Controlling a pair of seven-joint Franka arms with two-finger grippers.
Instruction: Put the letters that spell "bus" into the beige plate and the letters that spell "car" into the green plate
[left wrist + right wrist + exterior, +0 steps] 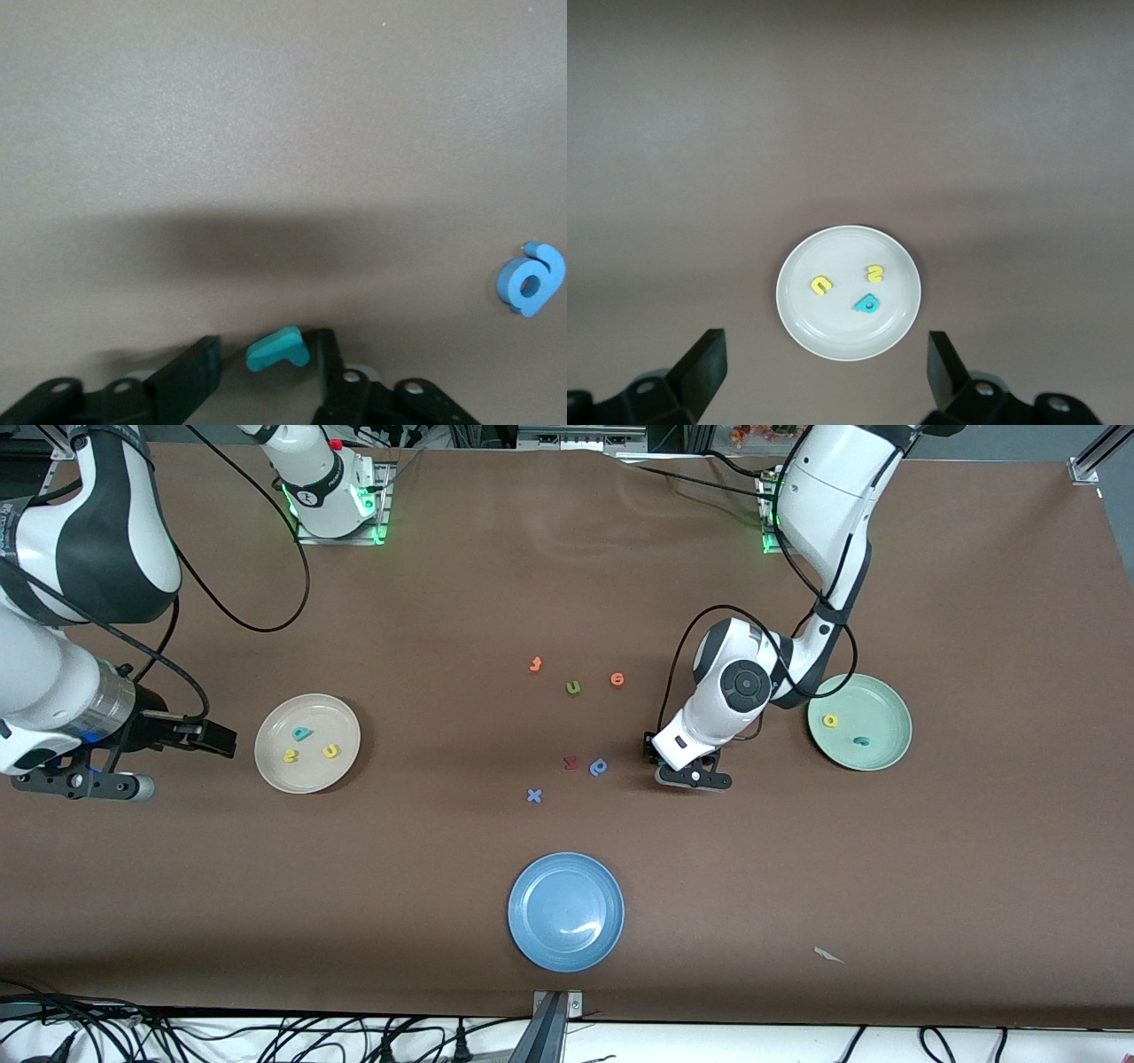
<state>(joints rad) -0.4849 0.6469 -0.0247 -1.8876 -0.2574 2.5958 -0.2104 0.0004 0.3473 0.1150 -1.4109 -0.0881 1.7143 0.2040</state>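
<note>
My left gripper (657, 755) (266, 350) is low on the table between the middle letters and the green plate (886, 713). The teal "r" (279, 348) lies between its fingers; one finger touches it and the other stands a gap away. In the green plate lie the yellow "a" (830, 721) and the teal "c" (860, 740). The beige plate (310, 778) (833, 332) holds the teal "b" (302, 734) (867, 304), yellow "s" (290, 756) (874, 274) and yellow "u" (330, 751) (822, 285). My right gripper (213, 737) (828, 359) waits open and empty beside it.
A blue plate (566, 911) sits near the front edge. Loose in the middle are two orange letters (535, 664) (617, 679), a green "u" (573, 687), a red letter (570, 763), a blue "p"-shaped letter (598, 767) (530, 281) and a blue "x" (533, 795).
</note>
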